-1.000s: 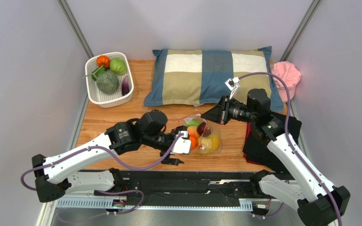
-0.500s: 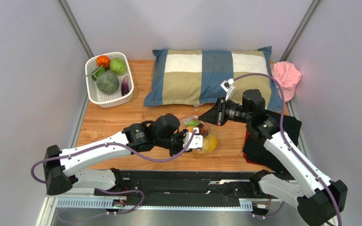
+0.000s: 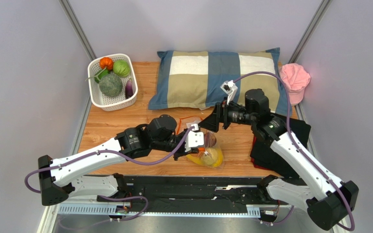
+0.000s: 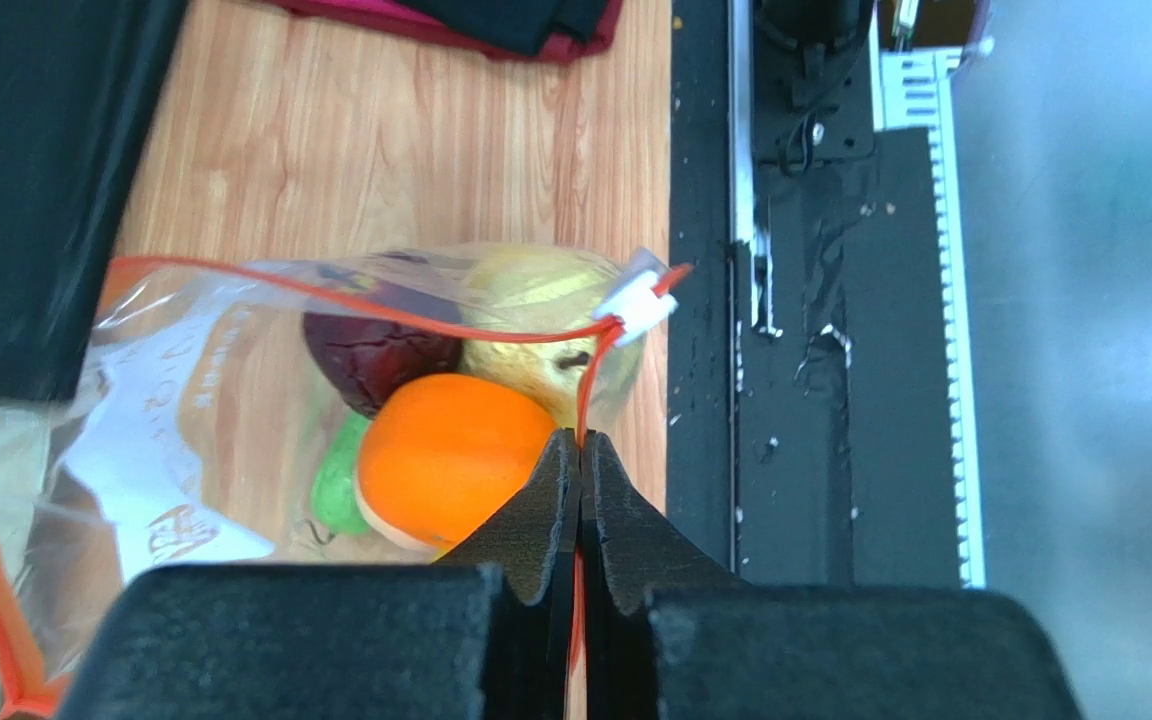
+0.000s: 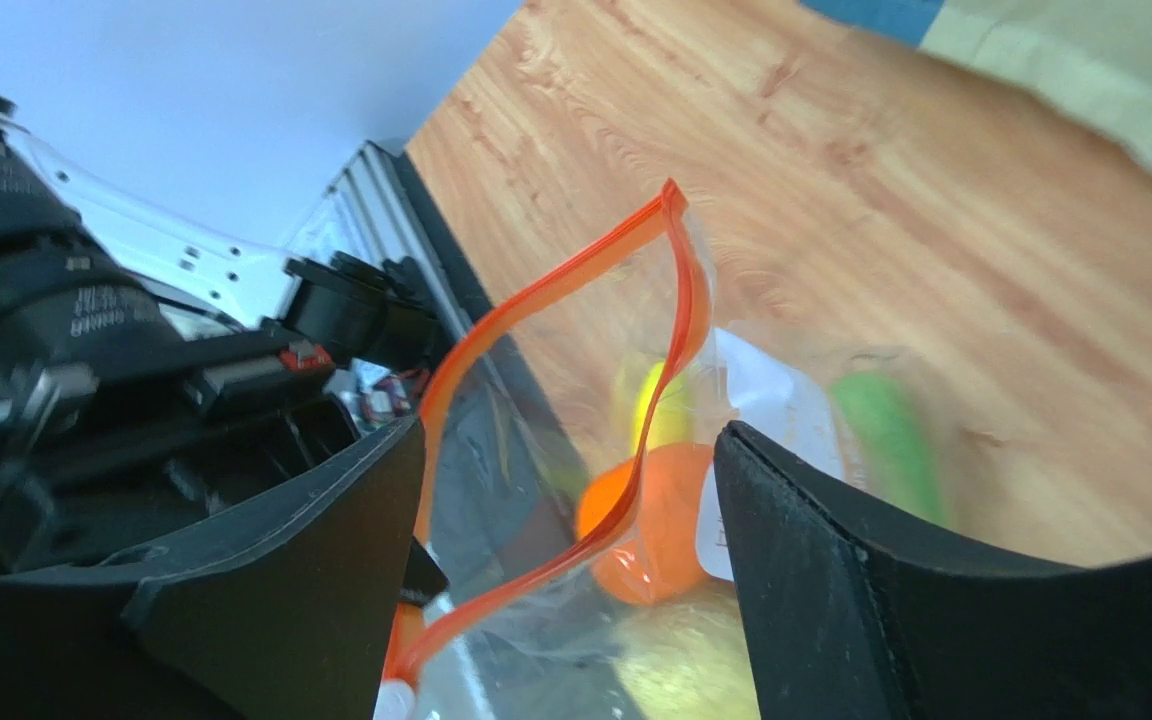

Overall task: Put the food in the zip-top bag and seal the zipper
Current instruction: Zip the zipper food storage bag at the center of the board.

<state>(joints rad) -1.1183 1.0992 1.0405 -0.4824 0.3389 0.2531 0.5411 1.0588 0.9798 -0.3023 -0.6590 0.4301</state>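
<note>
zip-top bag (image 3: 204, 145) lay on the table (image 3: 120, 124), just in front of the pillow (image 3: 213, 77), its mouth partly gaping. contents noted: orange fruit (image 4: 444, 458), green fruit (image 4: 333, 477), a yellowish piece (image 4: 537, 293) and a dark red piece (image 4: 372, 353). left gripper (image 4: 581, 447) was pressed together, pinching the zipper (image 4: 387, 315) just below its white slider (image 4: 639, 303). right gripper (image 5: 570, 443), nearer the pillow, stood spread, the zipper strip running between its fingers; contact could not be told.
</note>
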